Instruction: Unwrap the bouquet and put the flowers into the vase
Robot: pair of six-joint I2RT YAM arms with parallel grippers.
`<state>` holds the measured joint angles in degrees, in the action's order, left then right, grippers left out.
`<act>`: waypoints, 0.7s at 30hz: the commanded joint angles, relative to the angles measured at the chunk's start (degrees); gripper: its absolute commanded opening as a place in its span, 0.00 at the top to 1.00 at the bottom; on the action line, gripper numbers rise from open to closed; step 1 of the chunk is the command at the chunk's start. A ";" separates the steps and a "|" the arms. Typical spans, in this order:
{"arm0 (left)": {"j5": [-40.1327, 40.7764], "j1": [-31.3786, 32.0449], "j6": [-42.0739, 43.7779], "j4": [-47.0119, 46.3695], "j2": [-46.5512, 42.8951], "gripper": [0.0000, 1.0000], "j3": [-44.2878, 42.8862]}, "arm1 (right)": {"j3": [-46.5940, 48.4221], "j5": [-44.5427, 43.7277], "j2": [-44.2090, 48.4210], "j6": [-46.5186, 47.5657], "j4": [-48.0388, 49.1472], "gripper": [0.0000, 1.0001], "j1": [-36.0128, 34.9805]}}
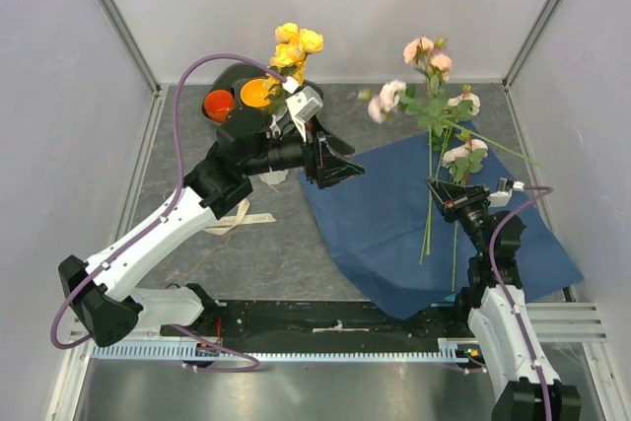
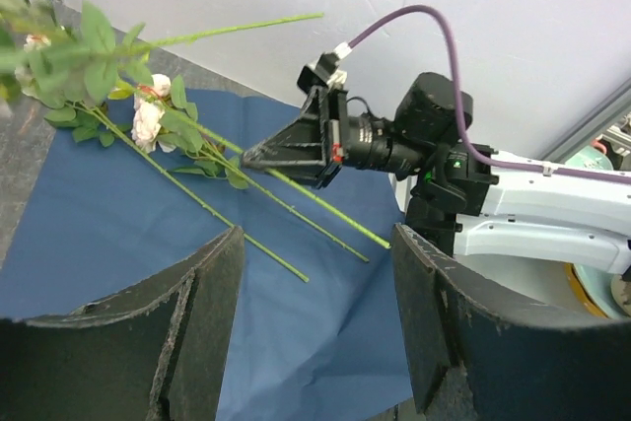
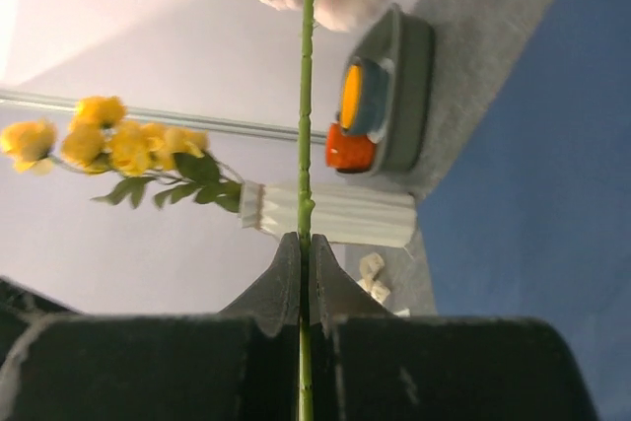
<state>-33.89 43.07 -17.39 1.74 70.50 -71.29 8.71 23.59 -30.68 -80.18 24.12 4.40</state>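
Note:
The blue paper (image 1: 394, 234) lies spread flat on the table. My right gripper (image 1: 444, 190) is shut on the green stem (image 3: 306, 96) of a pink flower (image 1: 424, 52) and holds it raised above the paper. Two other pink flowers (image 1: 460, 154) lie on the paper with their stems (image 2: 237, 224) pointing toward me. The white ribbed vase (image 3: 330, 214) holds yellow flowers (image 1: 296, 46); in the top view my left arm hides most of it. My left gripper (image 1: 330, 160) hangs open and empty over the paper's left edge (image 2: 317, 236).
A dark grey tray (image 1: 225, 79) with orange bowls (image 1: 219, 104) sits at the back left beside the vase. The cream ribbon (image 1: 242, 216) lies loose on the table left of the paper. Pale walls close in the back and both sides.

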 commanded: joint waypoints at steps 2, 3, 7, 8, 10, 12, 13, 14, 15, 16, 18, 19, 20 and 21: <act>0.67 0.52 2.44 0.20 0.07 0.32 -2.63 | 7.59 3.04 -4.91 8.94 -13.19 1.00 0.25; 0.58 0.52 2.36 0.20 0.16 0.32 -2.63 | 10.33 1.30 -5.27 18.91 -19.57 1.00 0.25; 0.67 0.61 2.18 0.28 0.60 0.32 -2.80 | 18.53 -11.26 -5.45 37.70 -39.30 1.00 0.17; 0.75 0.53 2.10 0.37 0.60 0.32 -2.81 | 19.23 -12.07 -5.97 39.56 -41.67 1.00 0.17; 0.49 0.61 1.74 0.37 1.04 0.32 -2.81 | 19.59 -12.26 -9.65 44.75 -43.09 1.00 0.25; 0.49 0.61 1.48 0.37 1.31 0.32 -2.81 | 20.12 -10.42 -14.47 46.69 -44.95 1.00 0.25; 0.40 0.53 1.30 0.37 1.74 0.32 -2.89 | 19.77 -9.45 -15.46 46.96 -44.60 1.00 0.17; 0.40 0.61 1.22 0.37 1.83 0.32 -2.89 | 18.90 -8.75 -15.81 46.79 -43.64 1.00 0.17; 0.23 0.61 1.13 0.37 2.01 0.33 -2.89 | 18.37 -8.65 -15.30 46.44 -43.11 1.00 0.25; 0.31 0.61 1.13 0.46 2.27 0.33 -2.89 | 18.01 -8.74 -14.68 46.26 -42.67 1.00 0.25; 0.23 0.70 1.04 0.55 2.27 0.33 -2.98 | 18.01 -10.40 -13.28 46.60 -42.66 1.00 0.17; 0.31 0.70 1.04 0.55 2.45 0.33 -2.98 | 18.27 -11.28 -12.92 47.13 -43.10 1.00 0.17; 0.23 0.70 1.04 0.55 2.45 0.33 -2.98 | 19.14 -12.51 -12.22 48.18 -44.06 1.00 0.17; 0.31 0.79 1.04 0.72 2.45 0.33 -3.07 | 19.67 -15.22 -11.78 48.89 -44.59 1.00 0.25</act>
<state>-33.28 43.33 -17.41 3.03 72.79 -71.70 26.26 13.96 -45.15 -35.79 -19.42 4.38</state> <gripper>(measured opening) 0.676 0.020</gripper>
